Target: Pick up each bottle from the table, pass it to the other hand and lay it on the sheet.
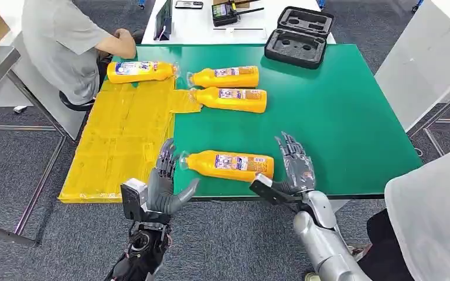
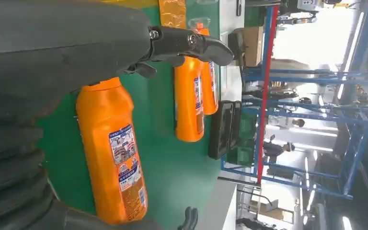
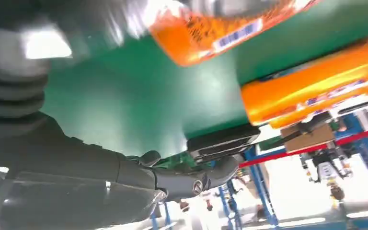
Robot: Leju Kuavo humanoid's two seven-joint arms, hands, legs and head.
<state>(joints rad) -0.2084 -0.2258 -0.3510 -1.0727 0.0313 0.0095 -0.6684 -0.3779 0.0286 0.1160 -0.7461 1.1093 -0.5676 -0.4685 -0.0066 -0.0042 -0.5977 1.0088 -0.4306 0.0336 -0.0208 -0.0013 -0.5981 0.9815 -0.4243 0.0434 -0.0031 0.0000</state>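
Note:
Four orange bottles lie on their sides on the green table (image 1: 340, 117). The nearest bottle (image 1: 228, 165) (image 2: 112, 153) lies close to the front edge, cap toward the yellow sheet (image 1: 123, 134). My left hand (image 1: 165, 181) is open beside its cap end, thumb (image 2: 191, 43) spread. My right hand (image 1: 294, 167) is open just beside its base, and that bottle shows blurred (image 3: 211, 28) in the right wrist view. Two more bottles (image 1: 224, 76) (image 1: 232, 99) lie side by side farther back on the green. Another bottle (image 1: 140, 71) lies at the sheet's far end.
A black open case (image 1: 299, 36) sits at the table's far edge. A person (image 1: 64, 41) sits at the far left corner, and another person's clothing (image 1: 433, 216) is close on my right. A grey board (image 1: 422, 64) leans at the right.

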